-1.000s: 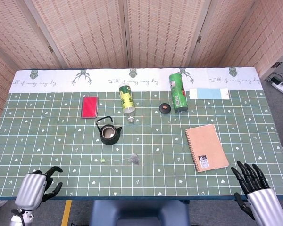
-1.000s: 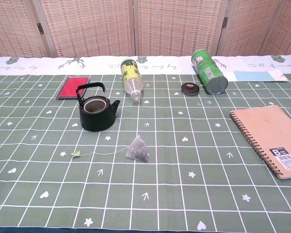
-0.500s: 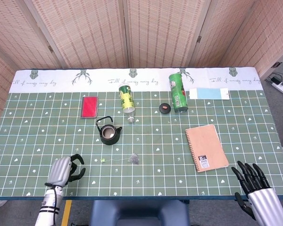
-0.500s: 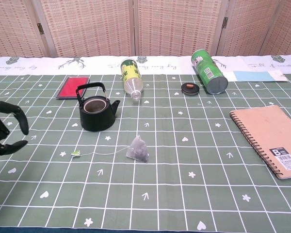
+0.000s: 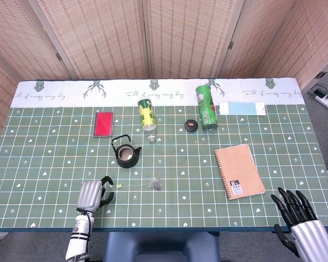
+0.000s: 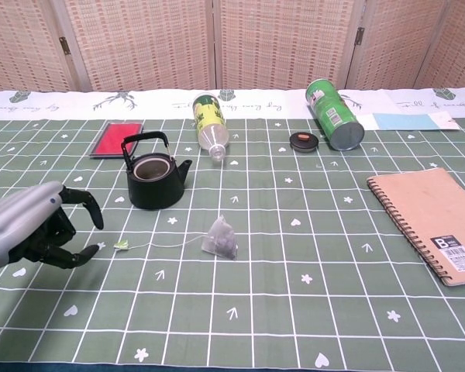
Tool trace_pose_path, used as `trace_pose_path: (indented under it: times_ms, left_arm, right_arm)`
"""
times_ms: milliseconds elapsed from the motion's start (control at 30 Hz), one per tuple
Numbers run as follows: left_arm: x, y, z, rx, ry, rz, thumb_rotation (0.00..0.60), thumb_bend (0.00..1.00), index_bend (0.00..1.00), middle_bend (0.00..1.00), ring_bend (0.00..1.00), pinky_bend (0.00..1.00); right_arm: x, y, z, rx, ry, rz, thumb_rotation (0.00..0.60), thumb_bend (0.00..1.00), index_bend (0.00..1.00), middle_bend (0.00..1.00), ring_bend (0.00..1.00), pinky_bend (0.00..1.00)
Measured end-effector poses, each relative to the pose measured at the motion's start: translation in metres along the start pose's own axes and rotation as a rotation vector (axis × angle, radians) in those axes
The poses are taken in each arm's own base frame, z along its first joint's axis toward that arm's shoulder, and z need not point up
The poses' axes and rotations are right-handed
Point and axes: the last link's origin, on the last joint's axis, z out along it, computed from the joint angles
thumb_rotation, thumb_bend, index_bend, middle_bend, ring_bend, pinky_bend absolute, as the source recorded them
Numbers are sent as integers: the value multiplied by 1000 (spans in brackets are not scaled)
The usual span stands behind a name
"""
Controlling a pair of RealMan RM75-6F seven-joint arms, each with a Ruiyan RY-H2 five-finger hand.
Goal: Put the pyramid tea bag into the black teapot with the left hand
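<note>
The pyramid tea bag [image 5: 155, 184] [image 6: 220, 239] lies on the green cloth, its string running left to a small green tag [image 5: 119, 186] [image 6: 122, 245]. The black teapot [image 5: 125, 154] [image 6: 153, 175] stands lidless behind it, handle up. My left hand [image 5: 92, 195] [image 6: 39, 228] hovers over the cloth left of the tag, open, its fingers curved and holding nothing. My right hand [image 5: 299, 215] is open with spread fingers off the table's front right corner, seen only in the head view.
A plastic bottle [image 5: 147, 115] lies behind the teapot, a red card [image 5: 103, 123] to its left. A green can [image 5: 206, 107] lies beside a black lid [image 5: 192, 125]. A spiral notebook [image 5: 239, 171] lies at right, a blue paper [image 5: 241, 108] at the back.
My left hand has moved right and forward over the table, from the front left corner to just left of the tea bag's tag. The right hand has barely shifted.
</note>
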Motion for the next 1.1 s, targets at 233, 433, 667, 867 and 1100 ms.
trace_pose_path:
  times_ms: [233, 433, 667, 867, 1100]
  left_arm:
    - [-21, 0, 11, -26, 19, 56, 600, 331, 460, 1000, 1000, 1000]
    - [-30, 4, 23, -43, 41, 67, 600, 332, 466, 1000, 1000, 1000]
    - [-33, 6, 28, -46, 40, 62, 600, 332, 473, 1000, 1000, 1000]
    - [-34, 6, 28, -45, 30, 69, 600, 332, 475, 1000, 1000, 1000]
    - [-35, 3, 28, -37, 24, 75, 600, 332, 478, 1000, 1000, 1000]
  right_arm:
    - [-2, -1, 2, 5, -14, -3, 600, 451, 11, 0, 0, 0]
    - [-1, 0, 1, 3, -10, 3, 600, 450, 12, 0, 0, 0]
    - [0, 0, 1, 4, -7, 3, 600, 451, 12, 0, 0, 0]
    - [0, 0, 0, 4, -4, 4, 600, 450, 11, 0, 0, 0]
    - [1, 0, 0, 5, -1, 4, 600, 450, 12, 0, 0, 0]
